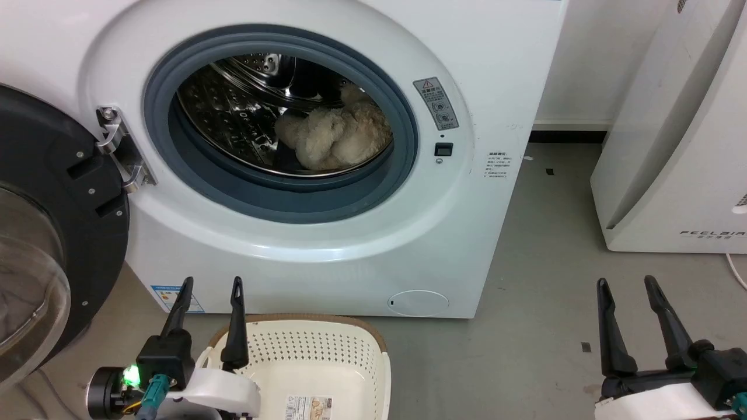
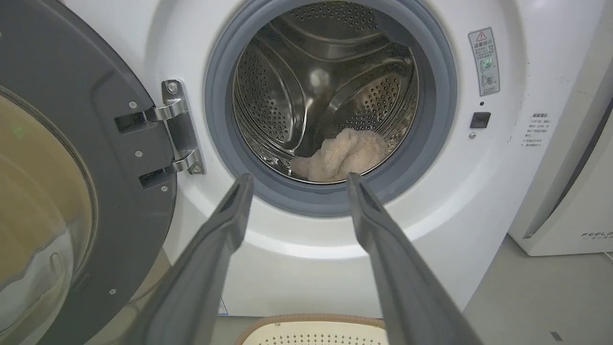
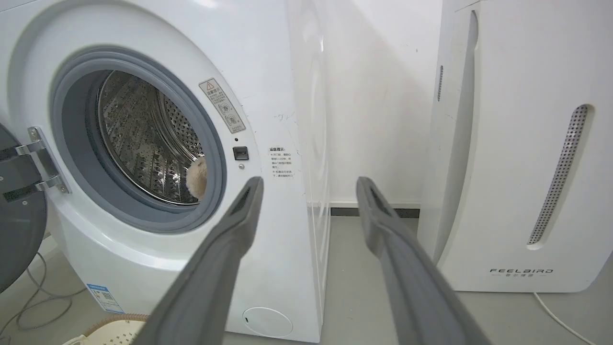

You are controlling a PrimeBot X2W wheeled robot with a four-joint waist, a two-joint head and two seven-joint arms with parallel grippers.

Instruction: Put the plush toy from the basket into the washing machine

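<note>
Seeing the plush toy (image 1: 335,137) inside the washing machine (image 1: 327,245), rest your left gripper (image 1: 212,281) and right gripper (image 1: 625,280) outside it, jaws wide, empty.

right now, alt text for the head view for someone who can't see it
The plush toy lies inside the drum of the washing machine, whose door hangs open at left. The basket sits on the floor before it, with the left gripper at its left edge and the right gripper at lower right, jaws open.

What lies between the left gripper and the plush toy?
In the left wrist view, the grey door seal's lower rim separates the left gripper from the plush toy in the drum.
</note>
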